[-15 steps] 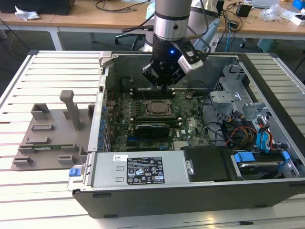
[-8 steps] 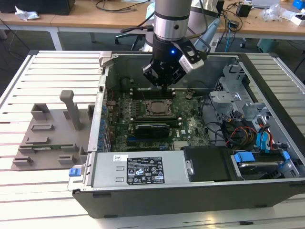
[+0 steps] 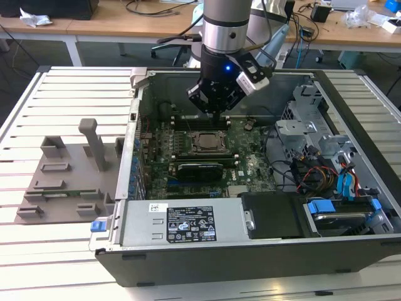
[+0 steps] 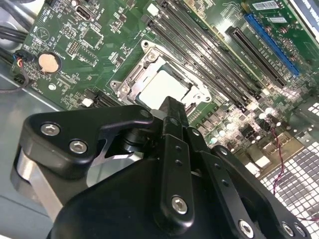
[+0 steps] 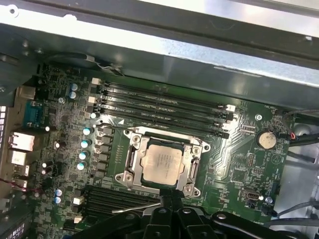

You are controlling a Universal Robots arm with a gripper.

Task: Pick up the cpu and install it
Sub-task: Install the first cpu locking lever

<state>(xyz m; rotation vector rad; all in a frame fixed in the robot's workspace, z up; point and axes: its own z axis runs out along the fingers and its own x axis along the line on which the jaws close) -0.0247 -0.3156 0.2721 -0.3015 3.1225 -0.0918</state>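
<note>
The cpu [image 5: 161, 162], a silvery square chip, lies flat inside the metal socket frame [image 5: 130, 164] on the green motherboard [image 5: 239, 164]; in the second wrist view the cpu [image 4: 158, 87] shows just past the fingertips. My gripper [image 3: 216, 111] hangs over the open computer case, a little above and behind the socket [image 3: 207, 143]. In both wrist views the black fingers of the gripper [image 5: 168, 198] [image 4: 172, 107] stand together with nothing between them.
Memory slots [image 5: 164, 107] run beside the socket, and a coin cell [image 5: 264, 140] sits nearby. The case walls [image 3: 135, 119], power supply [image 3: 182, 222], drive cage with blue tabs [image 3: 326, 207] and cables [image 3: 301, 169] surround the board. A grey fixture tray [image 3: 62, 182] lies at the exterior view's left.
</note>
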